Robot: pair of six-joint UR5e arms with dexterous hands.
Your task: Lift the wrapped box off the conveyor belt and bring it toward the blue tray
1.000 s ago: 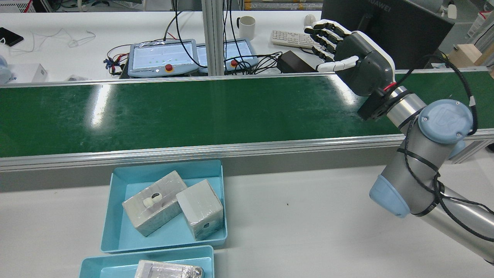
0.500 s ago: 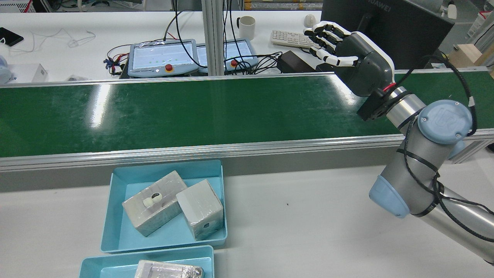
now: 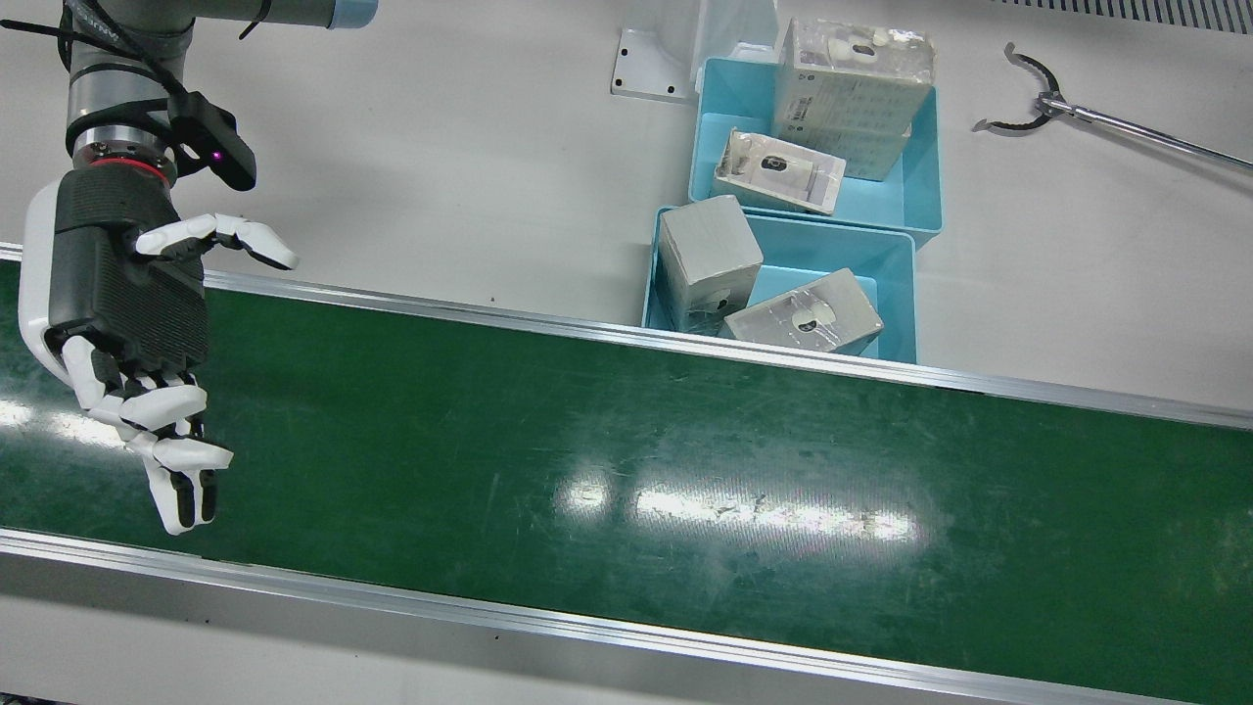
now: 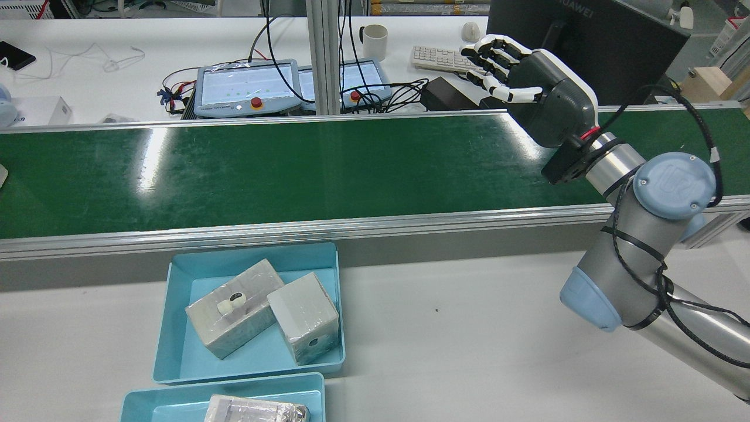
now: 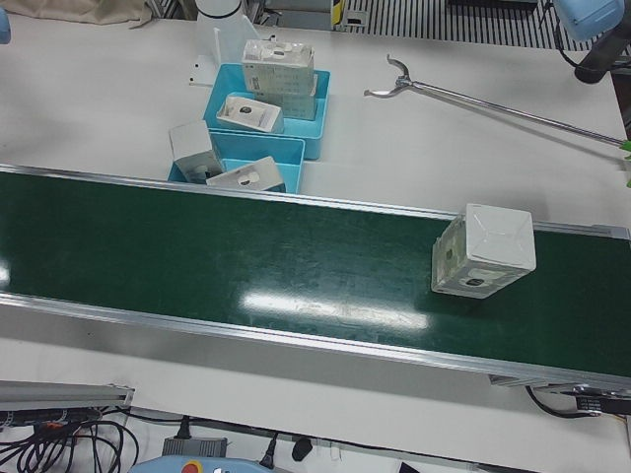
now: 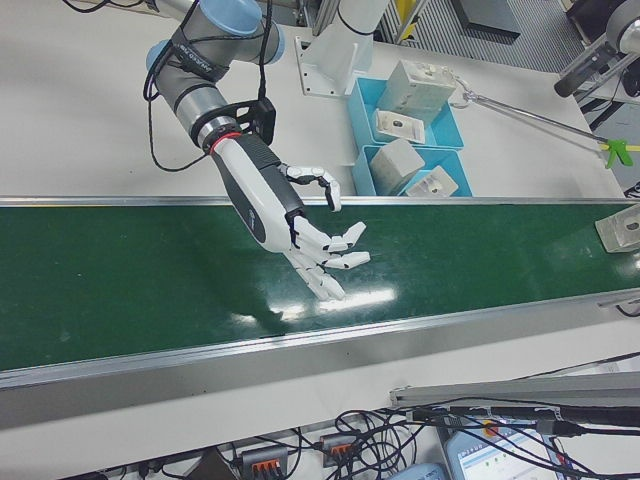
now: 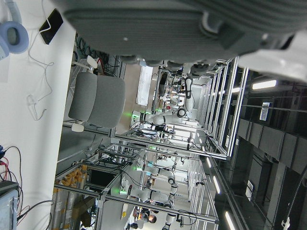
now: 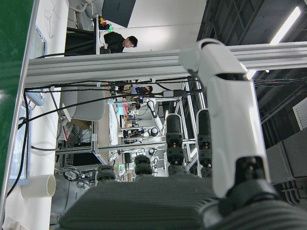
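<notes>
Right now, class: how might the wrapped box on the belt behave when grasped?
The wrapped box looks stiff and flat-sided, so it is unlikely to roll. Its glossy wrapping may be slippery. It sits flat on the belt, so a push might slide it.

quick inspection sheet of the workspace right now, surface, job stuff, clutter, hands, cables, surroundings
surface: green conveyor belt, scuffed, glare patches.
job's things: wrapped box on the belt, untouched, far from the right hand; blue tray holds two wrapped boxes.
clutter: second tray with boxes; reach tool on the table.
hands: right hand open above the belt, holding nothing; left hand only a blurred close-up.
cables: black cable looped along the right arm.
surroundings: pendants, mug, keyboard behind the belt.
</notes>
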